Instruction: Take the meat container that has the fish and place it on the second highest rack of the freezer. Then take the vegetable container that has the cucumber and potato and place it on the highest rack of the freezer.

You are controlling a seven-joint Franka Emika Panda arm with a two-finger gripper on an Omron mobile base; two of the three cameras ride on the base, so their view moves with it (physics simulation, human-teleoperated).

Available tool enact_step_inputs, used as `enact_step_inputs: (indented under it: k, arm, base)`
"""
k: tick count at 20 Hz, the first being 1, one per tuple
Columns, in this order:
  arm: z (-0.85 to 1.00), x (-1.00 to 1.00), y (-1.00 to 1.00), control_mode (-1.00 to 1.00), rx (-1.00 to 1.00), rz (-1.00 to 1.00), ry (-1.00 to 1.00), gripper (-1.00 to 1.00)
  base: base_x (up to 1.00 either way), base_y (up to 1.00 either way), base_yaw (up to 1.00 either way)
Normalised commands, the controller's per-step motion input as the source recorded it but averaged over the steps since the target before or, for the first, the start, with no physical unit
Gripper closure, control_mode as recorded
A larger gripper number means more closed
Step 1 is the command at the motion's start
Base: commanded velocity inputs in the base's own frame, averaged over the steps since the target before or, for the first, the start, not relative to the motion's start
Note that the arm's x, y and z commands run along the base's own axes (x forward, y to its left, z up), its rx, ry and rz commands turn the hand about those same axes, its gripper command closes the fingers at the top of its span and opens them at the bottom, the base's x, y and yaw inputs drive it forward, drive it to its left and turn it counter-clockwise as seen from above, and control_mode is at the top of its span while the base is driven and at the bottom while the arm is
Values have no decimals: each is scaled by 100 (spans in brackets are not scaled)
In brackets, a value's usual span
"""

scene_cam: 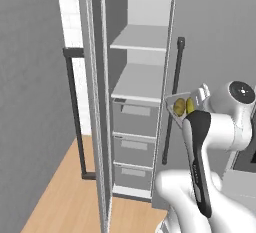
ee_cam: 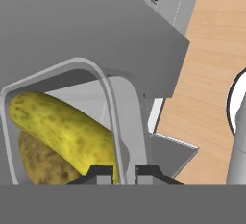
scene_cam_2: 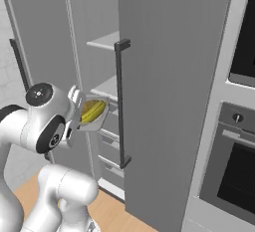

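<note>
Hand view shows the two dark fingertips of the end effector [ee_cam: 118,172] pinched nearly shut on the rim of a pale-grey, round-cornered plastic tray [ee_cam: 117,117], with a long yellow-green speckled cucumber [ee_cam: 62,124] lying across a brownish, rough-skinned potato [ee_cam: 41,163] inside it. Left base view places that tray, held up off any surface, just beside the right edge of the tall grey freezer [scene_cam: 135,102], outside the opening and about level with the lower of the two flat pale-grey shelves [scene_cam: 139,82], near the long black bar handle [scene_cam: 172,102]. Well above the tray sits the topmost flat pale-grey shelf [scene_cam: 141,38], bare as far as can be seen from here, as is the shelf below it. No fish container to be seen on either shelf from this angle, so cannot confirm the first half as done. Second half looks under way: vegetable tray gripped and carried to the freezer, not yet raised to the top rack, not yet set down or released.
</note>
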Motion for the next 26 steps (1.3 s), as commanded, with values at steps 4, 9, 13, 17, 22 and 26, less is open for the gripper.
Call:
enact_step_inputs:
  k: [4, 9, 13, 17, 22, 26]
  arm:
    - [0, 0, 0, 100, 0, 0, 0, 100]
    - [0, 0, 0, 100, 0, 0, 0, 100]
    - [0, 0, 0, 100, 0, 0, 0, 100]
    - [0, 0, 0, 100, 0, 0, 0, 100]
    - [0, 0, 0, 100, 0, 0, 0, 100]
    - [0, 0, 0, 100, 0, 0, 0, 100]
  base:
    - [56, 29, -4]
    - [54, 0, -3]
    - [65, 11, -3]
    - [22, 32, -7]
    - [0, 33, -14]
    - [0, 33, -21]
